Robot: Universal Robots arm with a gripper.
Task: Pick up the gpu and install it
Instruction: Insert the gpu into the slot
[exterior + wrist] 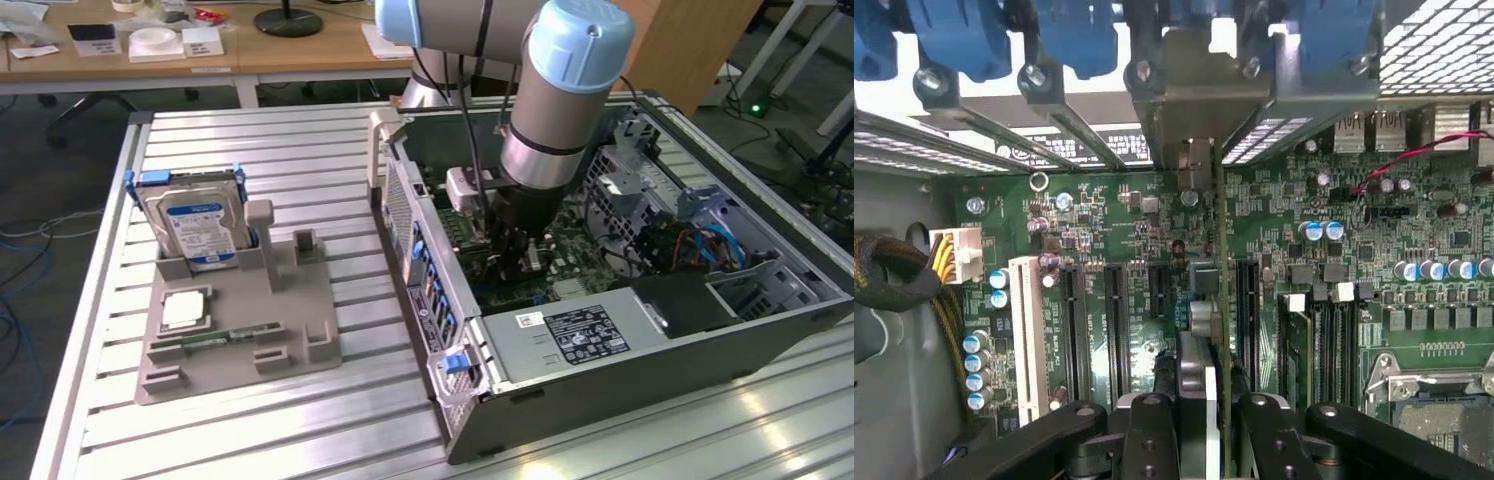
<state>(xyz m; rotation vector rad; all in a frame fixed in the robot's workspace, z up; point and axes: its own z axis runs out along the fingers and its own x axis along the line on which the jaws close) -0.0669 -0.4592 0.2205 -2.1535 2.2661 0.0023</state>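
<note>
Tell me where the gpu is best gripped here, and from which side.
Grip the gpu across its two flat faces at the upper edge, coming straight down from above. It stands on edge over the motherboard slots, bracket toward the case's rear, so only that top edge is free. The tool appears to hold it so.

A grey moulded holder tray (pixel 214 345) is set on the ribbed aluminium surface (pixel 267 150), and a silver hard drive with a blue label (pixel 196 228) is held upright in its rear slot, while a square silver processor chip (pixel 183 309) and a narrow green memory stick (pixel 214 340) are laid flat nearer its front. To the exterior view's right of the tray, an open grey computer case (pixel 641 385) is placed, with a labelled silver power supply (pixel 574 335) at its near end. Inside, a green motherboard (pixel 1124 225) is seen, carrying black expansion slots (pixel 1116 325), a white slot (pixel 1026 335) and blue-topped capacitors (pixel 979 370).
</note>
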